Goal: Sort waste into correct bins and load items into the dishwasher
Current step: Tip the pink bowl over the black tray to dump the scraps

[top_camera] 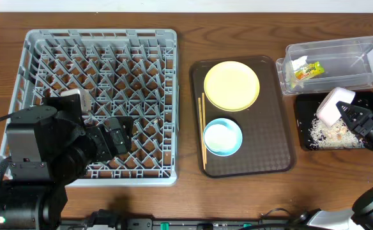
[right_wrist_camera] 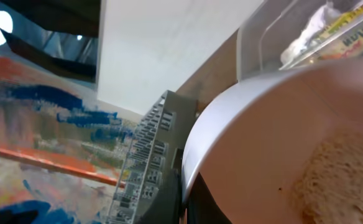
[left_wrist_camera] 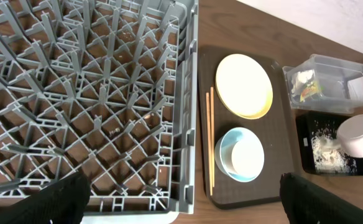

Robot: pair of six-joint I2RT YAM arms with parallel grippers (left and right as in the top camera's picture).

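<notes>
Tough view on the right: right gripper [top_camera: 350, 114] half hidden behind the white bowl [top_camera: 334, 105], jaws pinched shut on its rim, bowl tilted above the black tray [top_camera: 303, 112]. Crowds the right wrist view, that bowl, cut off at the right and bottom. Rice grains [top_camera: 330, 133] scattered on the tray, more clinging inside the bowl.

Over the grey dish rack [top_camera: 100, 33]: left gripper [top_camera: 121, 136], jaws spread wide, gripping nothing. Just 2 dark fingertips [left_wrist_camera: 51, 199] in the left wrist view's bottom corners.

Count on the brown tray [top_camera: 269, 128]: 1 yellow plate [top_camera: 231, 85], 1 light-blue bowl [top_camera: 223, 137] with 1 white cup [left_wrist_camera: 247, 155] nested inside, 2 chopsticks [top_camera: 202, 128] side by side along the left edge.

In the 1 clear tub [top_camera: 356, 64]: 1 green-and-yellow wrapper [top_camera: 304, 71], 1 crumpled napkin [left_wrist_camera: 303, 78] just beside it, hazy through the plastic.

Lettering on the wrapper, cut off and too blurred to read.
</notes>
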